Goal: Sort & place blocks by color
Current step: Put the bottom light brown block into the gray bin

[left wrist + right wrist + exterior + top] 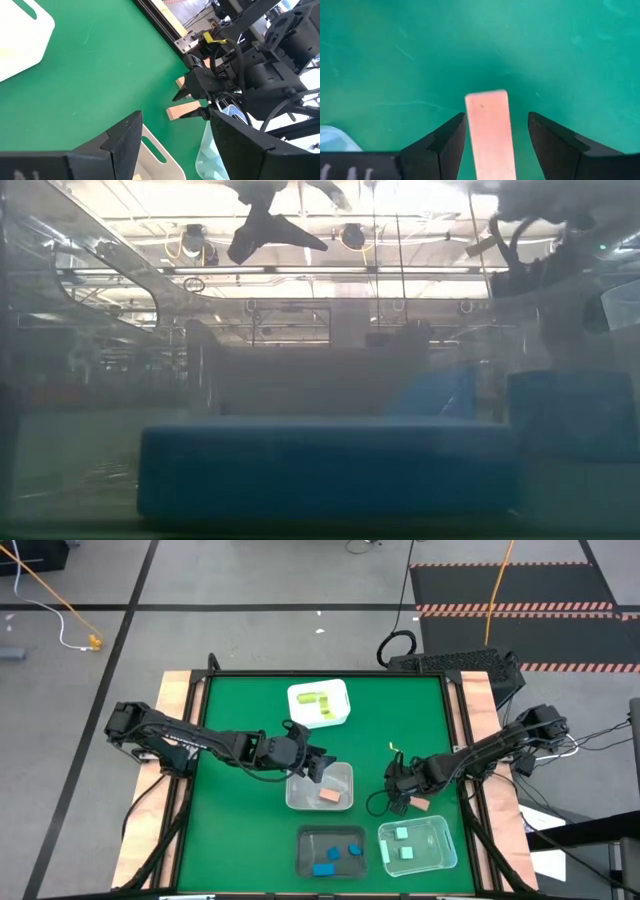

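My right gripper [496, 124] is open and low over the green table near its right edge, with one finger on each side of a salmon-tan bar [490, 135]. The bar lies flat, and there is a gap between it and each finger. The high view shows this gripper [402, 790] next to the bar [420, 803]. My left gripper [316, 764] is open and empty above the far end of a clear tub [300, 795]. That tub holds one salmon block [330, 797]. Yellow blocks [316, 700] lie in a white tub, blue blocks [333, 858] in a dark tub, and mint blocks [403, 842] in a second clear tub.
The white tub [340, 712] stands toward the far side at mid-table. The dark tub [305, 845] and the mint blocks' clear tub [440, 840] stand along the near edge. Wooden rails [180, 690] border the table left and right. The left third of the green mat [240, 830] is bare.
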